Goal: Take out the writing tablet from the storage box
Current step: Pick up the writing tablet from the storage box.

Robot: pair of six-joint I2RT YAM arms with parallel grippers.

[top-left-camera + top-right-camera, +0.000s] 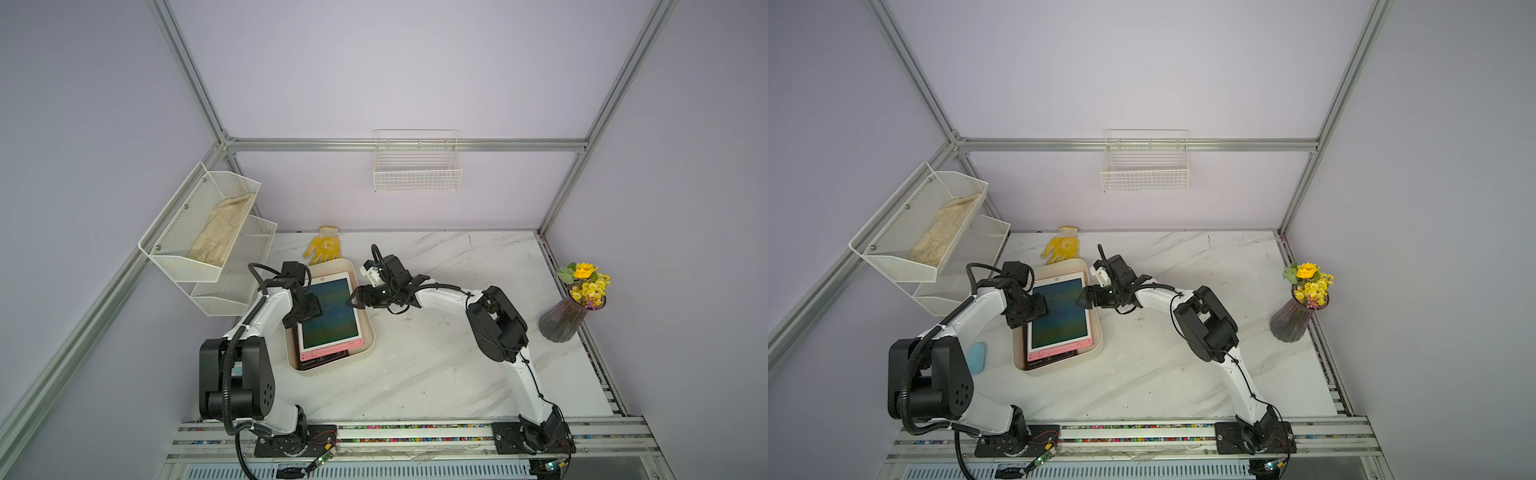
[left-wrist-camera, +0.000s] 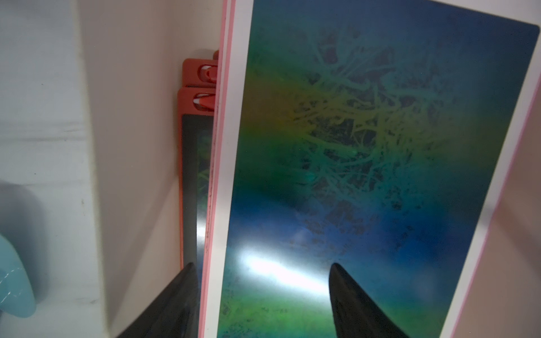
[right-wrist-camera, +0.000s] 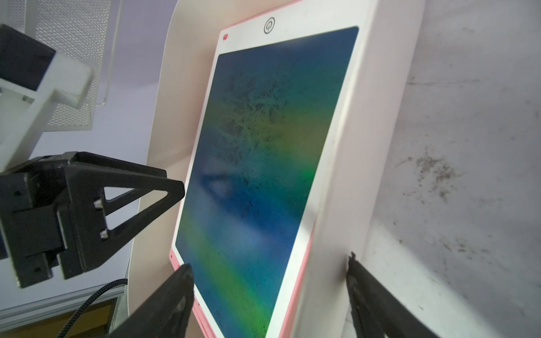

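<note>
Observed both arms bent at the elbow, forearms reaching inward toward each other. Found left tool (image 1: 312,308) pitched downward, jaws parted, clamping nothing. Found right tool (image 1: 354,300) slanted downward, pointing toward the left tool, jaws spread wide, clamping nothing. Noted tools near one another, not touching.

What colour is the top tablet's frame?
The top tablet's frame is white with pink edges; clearest in the right wrist view.
</note>
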